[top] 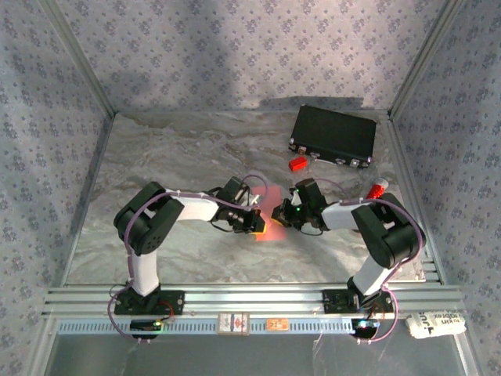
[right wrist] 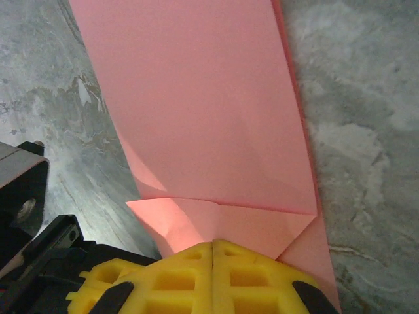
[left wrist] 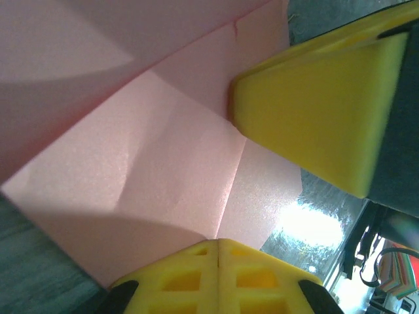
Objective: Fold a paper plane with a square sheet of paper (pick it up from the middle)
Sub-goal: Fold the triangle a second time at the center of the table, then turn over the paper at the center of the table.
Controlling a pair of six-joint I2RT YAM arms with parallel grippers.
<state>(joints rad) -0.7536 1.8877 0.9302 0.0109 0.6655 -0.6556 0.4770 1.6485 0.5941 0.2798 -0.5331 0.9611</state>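
The square sheet of paper is salmon pink and lies flat on the marble table between both arms, folded into layers. Its creases and a folded flap show in the left wrist view, and a long folded panel with a cross flap in the right wrist view. My left gripper is shut, its yellow tips touching the paper at a crease. My right gripper is shut too, tips on the flap's edge. One of the right gripper's fingers rests on the paper opposite the left. A pointed paper plane is out of view.
A black case stands at the back right, with a small red block in front of it. A red-and-white tube lies by the right arm's elbow. Patterned walls close in three sides. A metal rail runs along the near edge.
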